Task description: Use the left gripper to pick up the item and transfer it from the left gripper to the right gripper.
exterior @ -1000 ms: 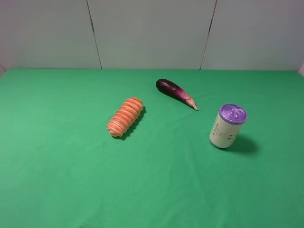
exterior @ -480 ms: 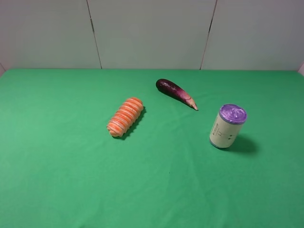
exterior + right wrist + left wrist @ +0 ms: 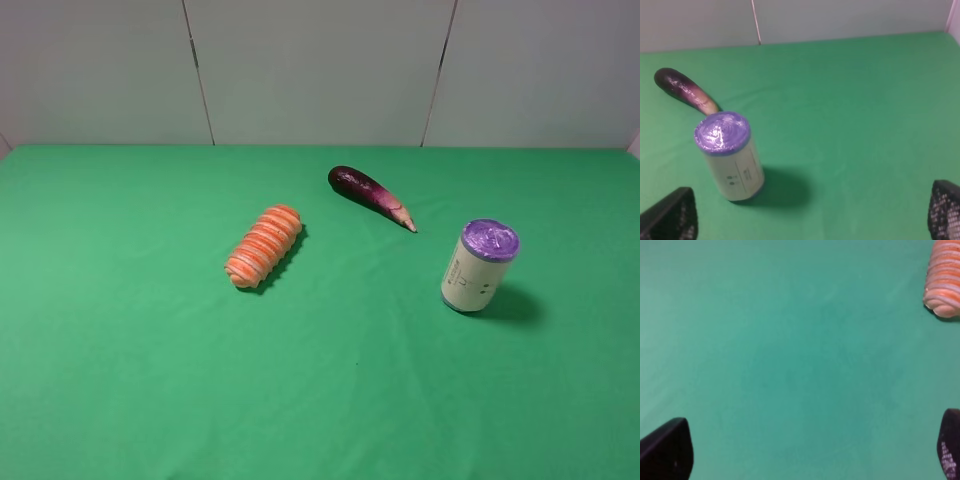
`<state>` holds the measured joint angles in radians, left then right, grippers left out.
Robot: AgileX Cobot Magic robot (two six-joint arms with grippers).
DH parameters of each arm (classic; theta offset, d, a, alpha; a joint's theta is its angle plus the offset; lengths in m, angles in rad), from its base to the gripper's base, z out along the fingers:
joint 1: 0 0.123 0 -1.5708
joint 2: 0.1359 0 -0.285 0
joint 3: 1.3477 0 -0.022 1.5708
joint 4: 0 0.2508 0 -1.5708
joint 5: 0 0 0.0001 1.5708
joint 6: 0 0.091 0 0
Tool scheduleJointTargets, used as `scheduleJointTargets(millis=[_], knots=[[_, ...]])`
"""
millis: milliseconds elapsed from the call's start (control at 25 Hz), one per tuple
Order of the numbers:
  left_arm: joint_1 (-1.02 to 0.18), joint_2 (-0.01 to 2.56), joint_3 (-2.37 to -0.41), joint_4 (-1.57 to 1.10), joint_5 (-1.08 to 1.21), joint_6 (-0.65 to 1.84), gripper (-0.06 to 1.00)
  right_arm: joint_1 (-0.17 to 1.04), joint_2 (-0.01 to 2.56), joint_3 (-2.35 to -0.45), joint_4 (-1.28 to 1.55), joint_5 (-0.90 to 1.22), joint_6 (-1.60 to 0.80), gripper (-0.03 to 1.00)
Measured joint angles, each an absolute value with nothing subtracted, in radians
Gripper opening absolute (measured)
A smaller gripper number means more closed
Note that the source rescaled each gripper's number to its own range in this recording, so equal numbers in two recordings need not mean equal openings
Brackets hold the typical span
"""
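The item (image 3: 478, 266), a short cream-white cylinder with a crinkled purple top, stands upright on the right side of the green table; the right wrist view shows the item (image 3: 730, 155) too. Neither arm appears in the exterior high view. My left gripper (image 3: 810, 450) is open over bare green cloth, only its two black fingertips (image 3: 667, 450) showing. My right gripper (image 3: 812, 212) is also open, its fingertips (image 3: 671, 215) wide apart, with the item a short way ahead of it and nothing between the jaws.
An orange-and-white ribbed roll (image 3: 264, 246) lies left of the table's centre, and the roll's end (image 3: 943, 280) shows in the left wrist view. A dark purple eggplant (image 3: 370, 195) lies behind the centre. A pale panelled wall (image 3: 320, 70) backs the table.
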<state>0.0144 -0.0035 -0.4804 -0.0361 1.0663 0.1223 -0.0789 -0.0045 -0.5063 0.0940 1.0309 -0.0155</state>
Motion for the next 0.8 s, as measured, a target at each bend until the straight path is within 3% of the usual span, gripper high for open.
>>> scheduleJointTargets(millis=[800], knots=[[0.014,-0.003,-0.48,-0.036,1.066,0.122,0.95,-0.079,-0.004,-0.506,0.096,1.027,-0.015,1.0]])
